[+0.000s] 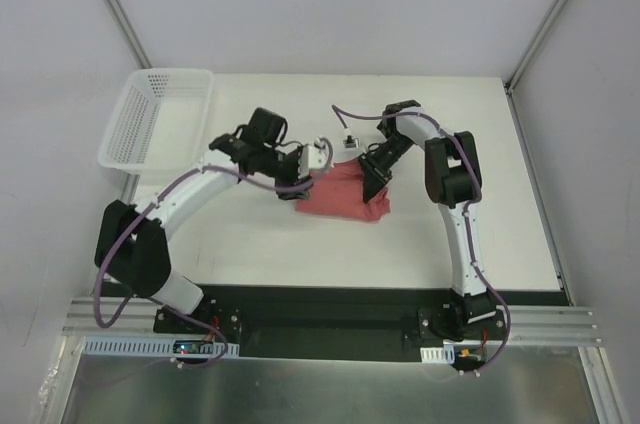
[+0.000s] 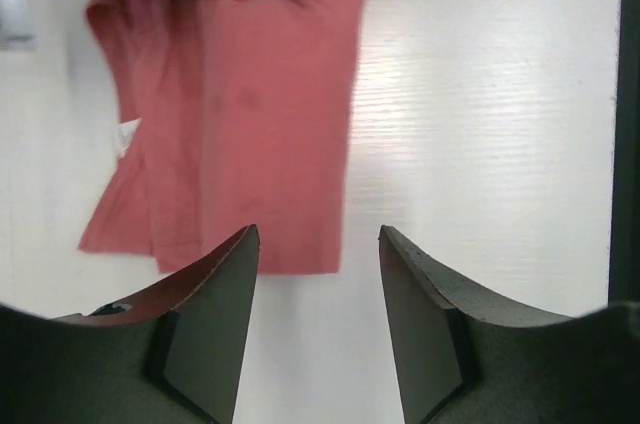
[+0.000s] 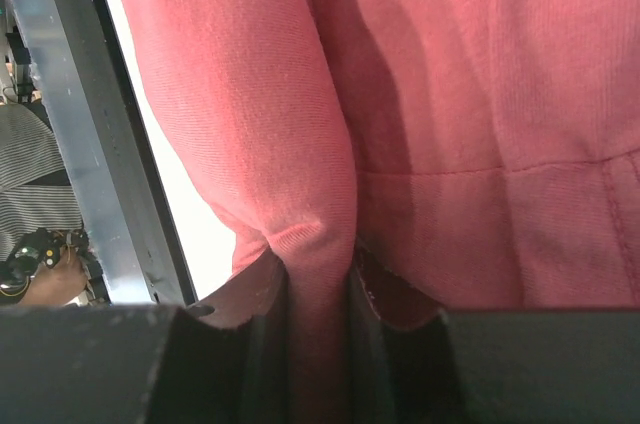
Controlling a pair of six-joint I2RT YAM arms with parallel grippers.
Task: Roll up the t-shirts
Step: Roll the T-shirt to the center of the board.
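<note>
**Shirt folded flat, roll barely begun**

The salmon-red t-shirt (image 1: 340,194) lies about mid-tabletop (image 1: 300,254), folded into a flat band. I see no tight roll, so I judge most of the work is left. My right end effector (image 3: 318,289) is clamped on a soft ridge of its fine-knit cotton. My left end effector (image 2: 318,244) hangs over the band's end — jaws apart, empty. The cloth is matte, with a stitched hem.
</note>
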